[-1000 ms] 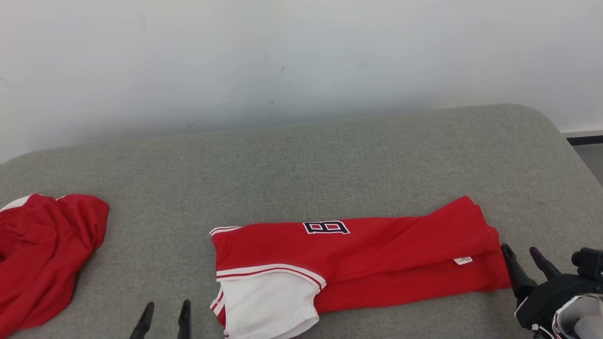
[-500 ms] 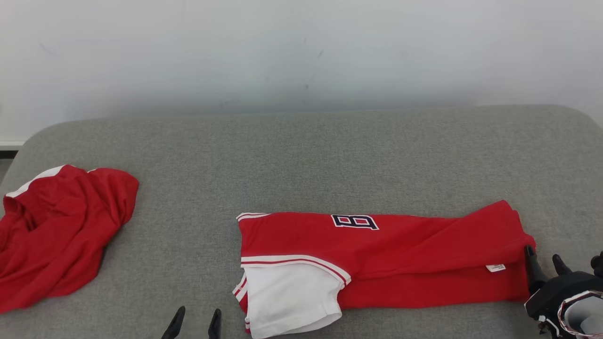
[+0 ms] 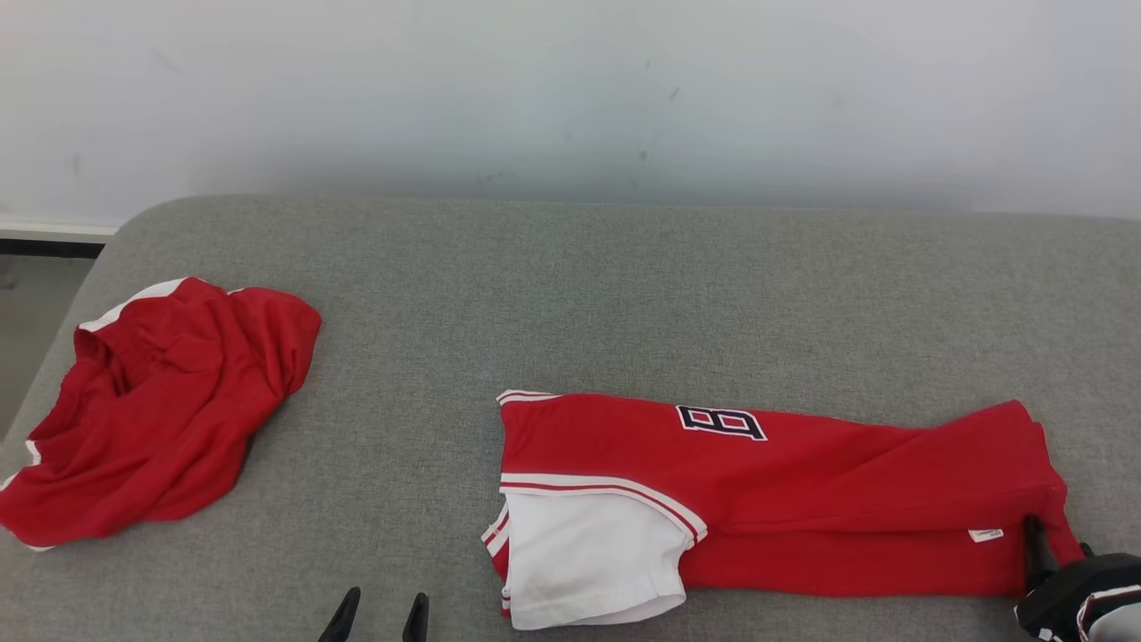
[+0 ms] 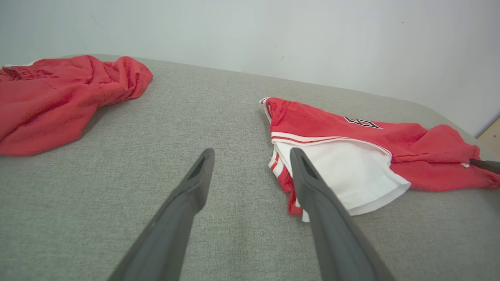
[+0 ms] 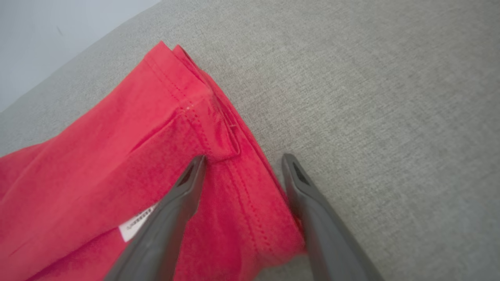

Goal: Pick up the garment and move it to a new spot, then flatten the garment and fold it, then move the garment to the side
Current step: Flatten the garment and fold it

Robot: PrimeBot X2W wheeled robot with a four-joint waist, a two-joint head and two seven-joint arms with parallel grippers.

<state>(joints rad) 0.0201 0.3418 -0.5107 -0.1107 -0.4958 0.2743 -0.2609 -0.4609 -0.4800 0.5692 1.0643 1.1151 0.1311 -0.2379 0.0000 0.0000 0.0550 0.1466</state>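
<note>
Folded red-and-white jersey garment (image 3: 767, 499) lies near-right on the grey fabric table (image 3: 624, 294). The right gripper (image 5: 243, 158) straddles its right hem, fingers spread, likely to pinch it; the left gripper (image 4: 252, 151) hovers spread, empty.

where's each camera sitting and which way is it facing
Head view: on the head, angled down at the grey cushion; left gripper, right gripper at bottom.
Left wrist view: low over the cushion, facing the folded jersey past open fingers.
Right wrist view: above the jersey's hem, fingers straddling it.
Shared: head and left wrist both show the crumpled red garment.
</note>
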